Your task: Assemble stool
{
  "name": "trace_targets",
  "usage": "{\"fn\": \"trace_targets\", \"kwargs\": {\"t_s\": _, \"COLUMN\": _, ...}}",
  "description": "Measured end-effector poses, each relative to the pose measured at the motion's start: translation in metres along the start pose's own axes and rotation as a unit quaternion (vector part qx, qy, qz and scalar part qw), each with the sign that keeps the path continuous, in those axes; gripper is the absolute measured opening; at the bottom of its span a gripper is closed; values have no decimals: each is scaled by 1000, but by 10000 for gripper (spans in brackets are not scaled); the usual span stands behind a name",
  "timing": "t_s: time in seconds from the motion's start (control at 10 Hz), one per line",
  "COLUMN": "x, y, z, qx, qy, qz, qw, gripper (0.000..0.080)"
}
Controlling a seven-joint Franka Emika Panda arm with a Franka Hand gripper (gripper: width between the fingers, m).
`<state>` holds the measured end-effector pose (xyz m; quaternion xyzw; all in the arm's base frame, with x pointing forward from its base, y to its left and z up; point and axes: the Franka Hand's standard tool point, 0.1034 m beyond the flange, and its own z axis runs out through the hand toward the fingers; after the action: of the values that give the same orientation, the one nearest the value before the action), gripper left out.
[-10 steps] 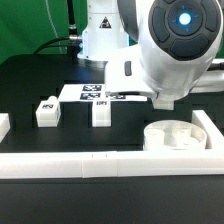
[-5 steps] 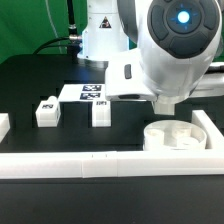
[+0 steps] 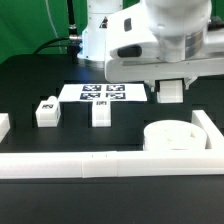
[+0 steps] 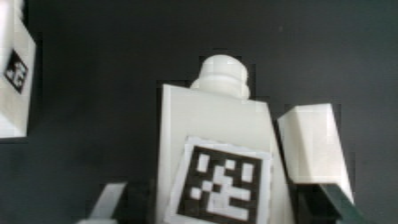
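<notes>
Leg (image 3: 171, 92) in end effector (image 3: 171, 84), clear of seat (image 3: 165, 140).

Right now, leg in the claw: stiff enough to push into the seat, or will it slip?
Probably stiff: the leg looks like a thick, blocky plastic piece. Likely light, since the claw holds it in the air by a pinch alone. Its smooth faces might slip under a hard push.

Exterior view: low, near, facing arm (image 3: 150, 40). Wrist view: close, along gripper (image 4: 217, 202). Shared: leg (image 3: 172, 92).
</notes>
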<state>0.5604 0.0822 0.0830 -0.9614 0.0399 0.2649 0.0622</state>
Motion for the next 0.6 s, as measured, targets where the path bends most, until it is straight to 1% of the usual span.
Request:
{"fn": "trace_targets", "kwargs": {"t_s": 0.1, "x": 8, "y": -2, "z": -4, "qx": 3, "qy": 50, "qz": 0, "qw": 999, "gripper": 325}}
{"fn": "trace_targets", "kwargs": {"t_s": 0.2, "x": 9, "y": -2, "z": -4, "qx": 3, "qy": 84, "qz": -1, "qw": 996, "gripper": 325}}
{"fn": "trace_targets", "kwargs": {"t_s": 0.3, "x": 9, "y": -2, "z": -4, "qx": 4, "qy": 106, "qz": -1, "qw": 994, "gripper": 325}}
{"fn": "trace_targets", "kwargs": {"t_s": 0.4, "x": 15, "y": -3, "z": -9, "qx": 4, "qy": 146, "qz": -6, "qw": 989, "gripper": 325}}
{"fn": "trace_targets", "kwargs": {"t_s": 0.5, "x": 13, "y": -3, "z": -22, "qx": 2, "qy": 176, "qz": -23, "qw": 984, "gripper": 325}}
{"fn": "trace_targets", "kwargs": {"t_s": 0.6, "x": 14, "y": -4, "z": -40, "qx": 3, "qy": 219, "qz": -24, "qw": 975, "gripper": 325}}
